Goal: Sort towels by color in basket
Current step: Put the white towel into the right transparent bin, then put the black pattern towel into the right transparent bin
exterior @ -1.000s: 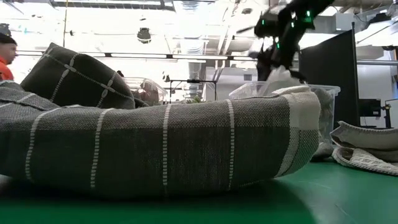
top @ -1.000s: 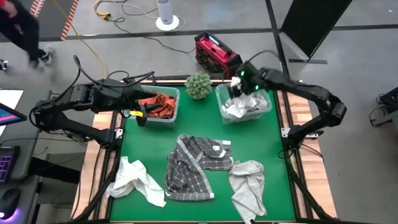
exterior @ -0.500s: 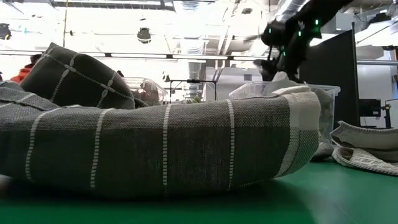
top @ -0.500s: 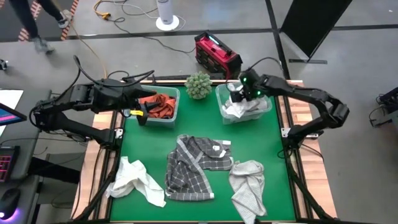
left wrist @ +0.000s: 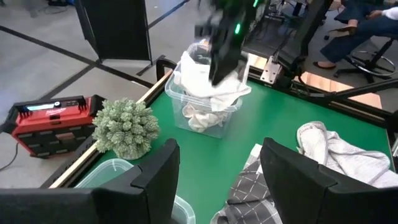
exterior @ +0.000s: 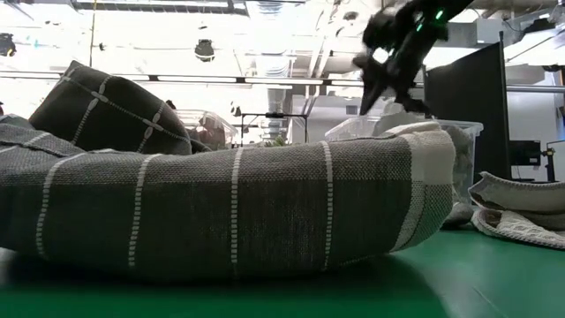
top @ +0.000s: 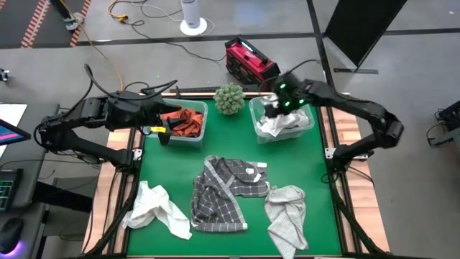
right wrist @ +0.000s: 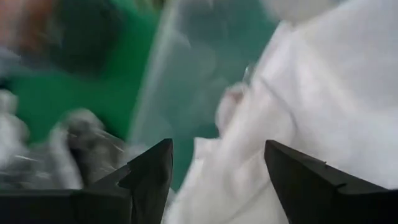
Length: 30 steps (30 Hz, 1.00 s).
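My right gripper (top: 277,106) is open just above the clear right bin (top: 310,121), which holds white towels (top: 282,124); the white cloth fills its wrist view (right wrist: 298,93). My left gripper (top: 171,124) is open and empty over the clear left bin (top: 201,109), which holds rust-orange towels (top: 185,122). On the green table lie a crumpled white towel (top: 154,208), a dark grey plaid towel (top: 221,191) and a light grey towel (top: 286,216). The plaid towel fills the low view (exterior: 229,208).
A green ball-shaped plant (top: 229,98) stands between the two bins at the far edge. A red box (top: 250,61) sits on the floor beyond the table. Bare green table (top: 237,140) lies between the bins and the loose towels.
My right gripper has stayed over the right bin. It dipped a little toward the white towels, came up again and tipped slightly. The white towels sit lower in the bin than a second ago.
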Each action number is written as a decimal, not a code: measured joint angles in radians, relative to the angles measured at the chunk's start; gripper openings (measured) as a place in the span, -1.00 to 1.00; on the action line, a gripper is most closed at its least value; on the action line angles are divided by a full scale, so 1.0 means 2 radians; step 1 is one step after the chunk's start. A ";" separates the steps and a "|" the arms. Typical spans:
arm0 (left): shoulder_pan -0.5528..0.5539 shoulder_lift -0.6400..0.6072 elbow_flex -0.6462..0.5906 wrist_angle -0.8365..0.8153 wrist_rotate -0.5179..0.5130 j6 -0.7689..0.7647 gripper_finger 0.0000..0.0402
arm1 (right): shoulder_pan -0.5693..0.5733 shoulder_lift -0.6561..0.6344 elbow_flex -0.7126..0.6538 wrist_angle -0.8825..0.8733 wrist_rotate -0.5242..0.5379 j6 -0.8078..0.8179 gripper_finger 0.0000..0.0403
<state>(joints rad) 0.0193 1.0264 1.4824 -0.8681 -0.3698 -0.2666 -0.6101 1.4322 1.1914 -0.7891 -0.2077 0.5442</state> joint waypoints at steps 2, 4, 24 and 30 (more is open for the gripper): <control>0.000 0.001 0.000 0.000 0.000 0.000 0.06 | 0.007 0.035 -0.017 0.026 0.000 -0.014 0.40; 0.000 0.002 0.000 0.000 0.000 0.000 0.06 | 0.007 0.076 -0.031 0.046 0.002 -0.019 0.40; 0.000 -0.012 0.000 -0.002 -0.003 0.012 0.06 | -0.033 -0.023 0.034 -0.024 0.047 0.021 0.40; 0.000 0.003 0.000 -0.016 0.029 0.032 0.06 | 0.021 -0.083 0.039 -0.027 0.049 0.029 0.40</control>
<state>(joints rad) 0.0193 1.0319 1.4830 -0.9009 -0.3128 -0.2024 -0.5680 1.2659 1.2690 -0.8429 -0.1101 0.6022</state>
